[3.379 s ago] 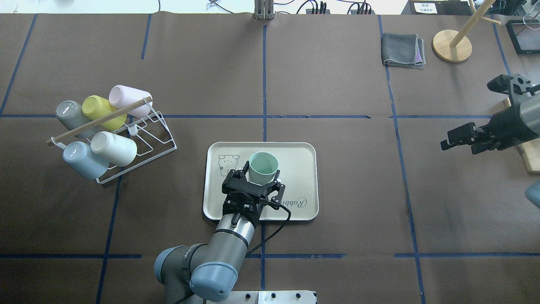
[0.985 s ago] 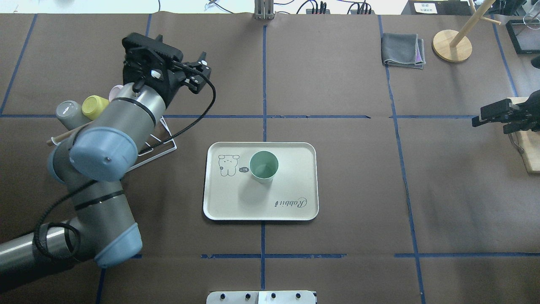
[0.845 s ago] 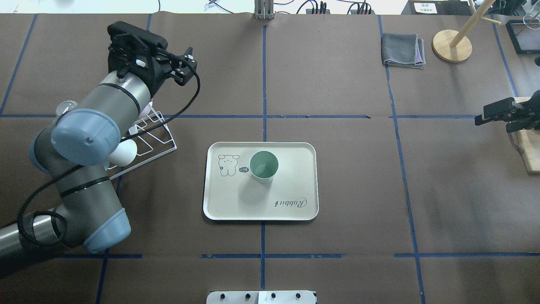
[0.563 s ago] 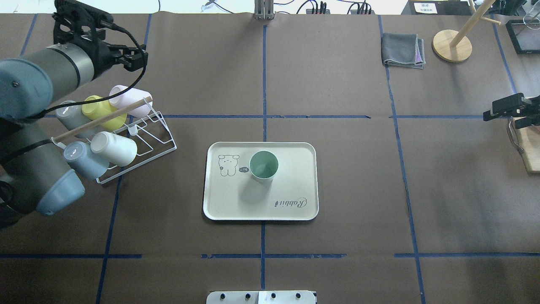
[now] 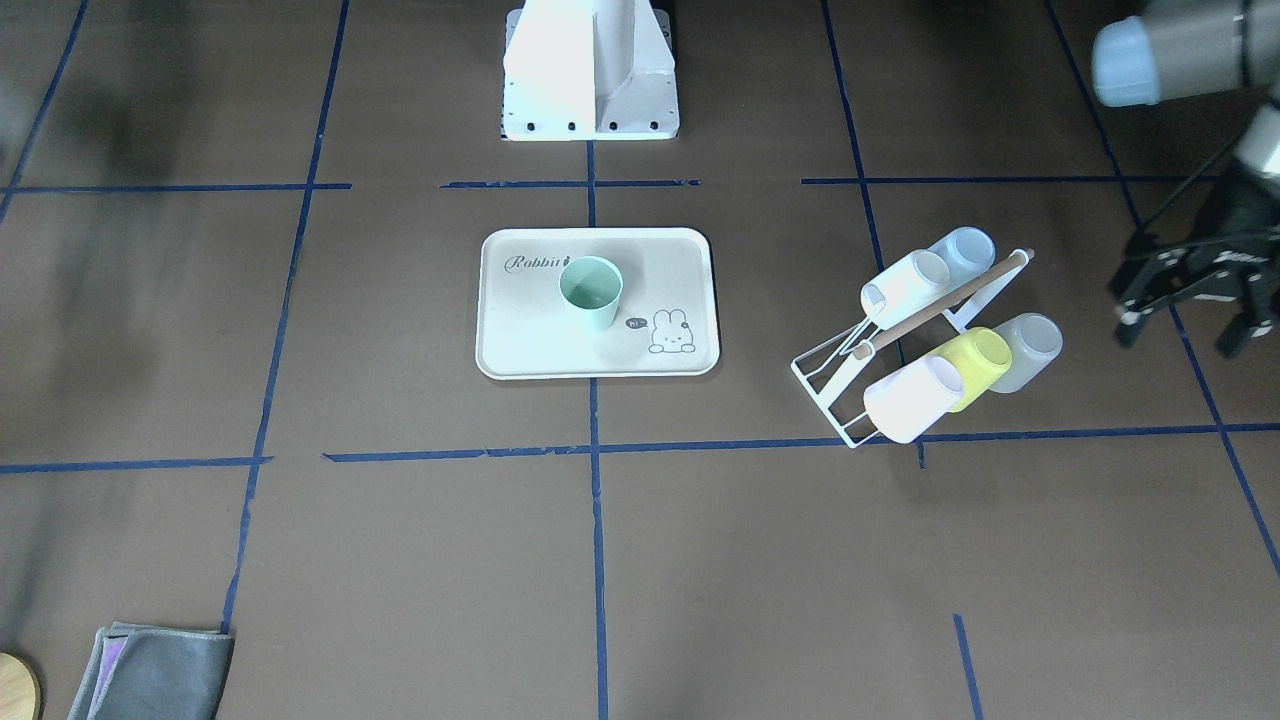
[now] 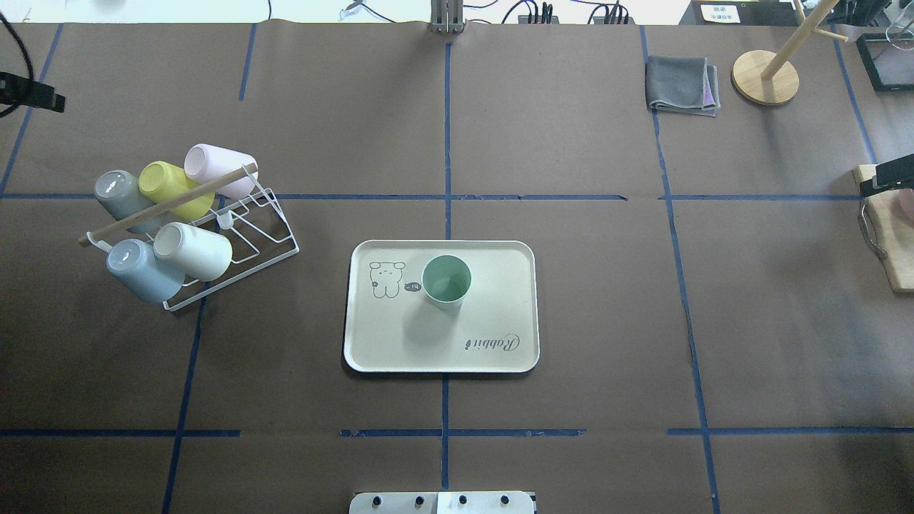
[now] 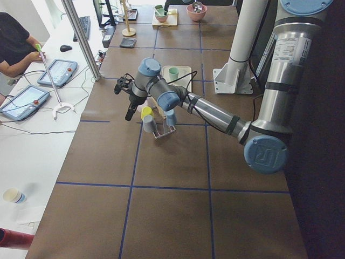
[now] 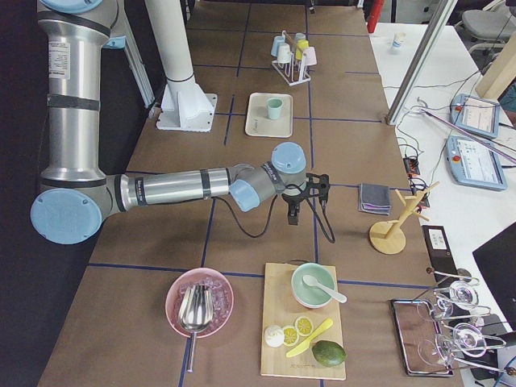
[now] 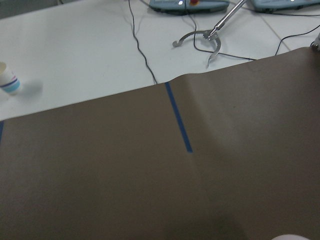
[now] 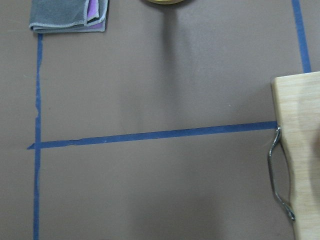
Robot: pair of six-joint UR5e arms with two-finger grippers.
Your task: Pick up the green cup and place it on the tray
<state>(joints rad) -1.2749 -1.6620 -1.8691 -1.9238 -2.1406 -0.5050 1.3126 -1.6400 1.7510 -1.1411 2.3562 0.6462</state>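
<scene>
The green cup (image 6: 446, 282) stands upright on the cream tray (image 6: 500, 285) at the table's middle, between the bunny drawing and the "Rabbit" script. Both also show in the front view: cup (image 5: 590, 290), tray (image 5: 520, 330). Nothing touches the cup. My left gripper (image 5: 1182, 335) hangs open and empty beyond the cup rack, far from the tray; only a sliver of it (image 6: 32, 94) shows at the overhead view's left edge. My right gripper (image 6: 885, 177) shows only as a sliver at the right edge, and I cannot tell its state.
A white wire rack (image 6: 243, 228) with several cups lying on it stands left of the tray. A grey folded cloth (image 6: 682, 84) and a wooden stand (image 6: 764, 77) are at the far right. A wooden cutting board (image 6: 896, 250) lies at the right edge.
My left gripper, which was around the cup on the tray, has let go and swung up and away to the far left. My right arm has drawn back to the right edge.
</scene>
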